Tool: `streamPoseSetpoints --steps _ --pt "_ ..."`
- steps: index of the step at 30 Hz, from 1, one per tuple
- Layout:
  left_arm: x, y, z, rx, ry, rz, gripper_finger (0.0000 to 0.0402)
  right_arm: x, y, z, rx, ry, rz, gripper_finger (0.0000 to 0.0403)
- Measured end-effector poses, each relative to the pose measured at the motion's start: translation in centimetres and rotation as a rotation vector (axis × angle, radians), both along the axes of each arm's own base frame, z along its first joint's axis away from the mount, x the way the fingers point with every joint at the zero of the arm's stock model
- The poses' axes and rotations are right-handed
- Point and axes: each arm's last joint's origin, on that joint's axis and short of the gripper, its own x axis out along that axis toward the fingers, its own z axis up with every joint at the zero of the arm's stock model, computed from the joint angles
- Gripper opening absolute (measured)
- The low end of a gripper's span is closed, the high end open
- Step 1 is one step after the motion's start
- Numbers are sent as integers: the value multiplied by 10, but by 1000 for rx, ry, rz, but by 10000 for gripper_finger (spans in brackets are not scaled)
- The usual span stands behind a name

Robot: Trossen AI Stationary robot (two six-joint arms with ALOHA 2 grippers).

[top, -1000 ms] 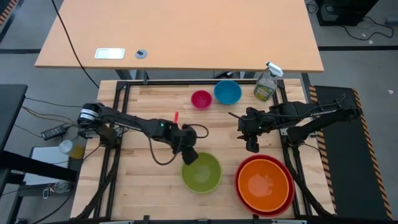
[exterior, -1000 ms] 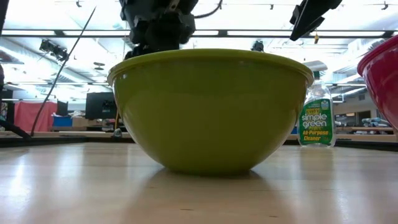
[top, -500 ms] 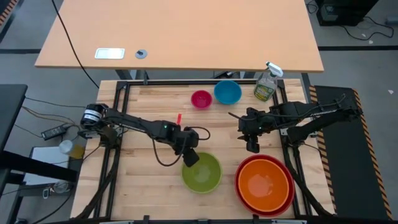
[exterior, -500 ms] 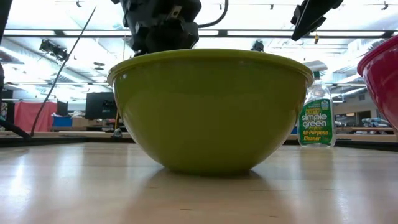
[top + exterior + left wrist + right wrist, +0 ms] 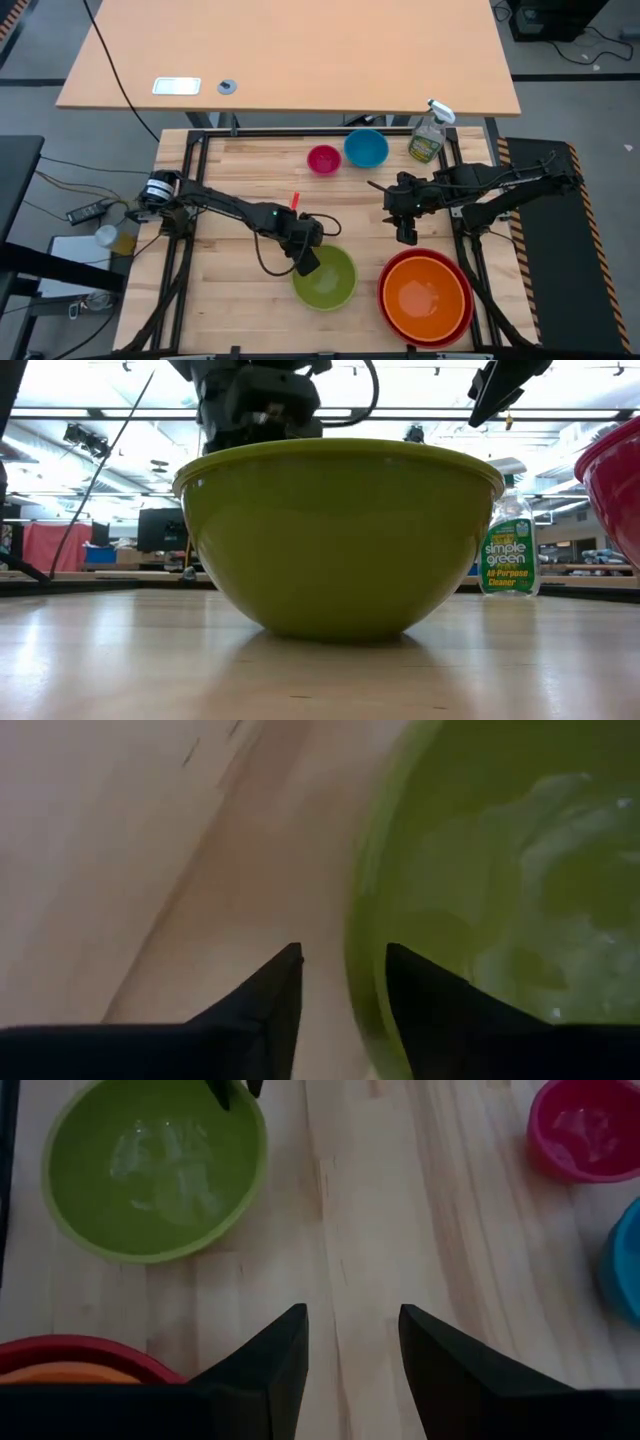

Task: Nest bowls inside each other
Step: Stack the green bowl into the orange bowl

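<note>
Lime green bowl (image 5: 325, 277) at table front, my left gripper (image 5: 307, 258) at its rim.
Jaws part-open, straddling the rim, grip unconfirmed. Orange bowl (image 5: 425, 293) nested in red bowl (image 5: 385, 297) beside it; right gripper (image 5: 406, 236) open, empty, above bare table.

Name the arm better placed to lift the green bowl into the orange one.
Left. The left gripper has its fingers straddling the green bowl rim. The right gripper hangs open, apart from it, above bare table beside the orange bowl.

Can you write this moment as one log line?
left gripper: straddling green bowl rim | right gripper: open, waiting | orange bowl in red bowl
</note>
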Motion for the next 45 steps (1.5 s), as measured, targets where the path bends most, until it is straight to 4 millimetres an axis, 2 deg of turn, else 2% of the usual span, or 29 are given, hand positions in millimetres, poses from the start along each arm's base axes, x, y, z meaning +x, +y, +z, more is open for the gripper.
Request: streamPoseSetpoints --steps 4,7,8,13,16,19,24,27,31,35,45 --pt "0 0 -6 3 28 5 78 1 0 0 0 -6 -1 164" --pt "1 0 -5 -11 21 5 22 1 0 0 1 -8 -2 164" --pt "1 0 -2 -19 14 -2 15 1 0 0 2 -9 -2 164" --pt "-1 9 10 -22 -31 35 17 0 0 0 30 -4 -29 164" --pt "3 17 25 -45 -82 47 16 -6 0 0 59 34 -35 164" --pt "13 23 42 -56 -150 -3 15 -17 -5 8 102 10 -57 164" --pt "32 43 77 -26 -283 -35 15 -44 -19 31 87 -153 -145 162" --pt "38 56 91 17 -324 -22 14 -59 -26 38 52 -201 -225 158" --pt "38 67 104 73 -330 0 14 -66 -30 41 141 -214 -285 157" --pt "37 79 102 125 -306 59 14 -55 -29 37 171 -199 -349 156" --pt "34 98 88 147 -188 194 19 10 -20 2 40 -109 -406 154"
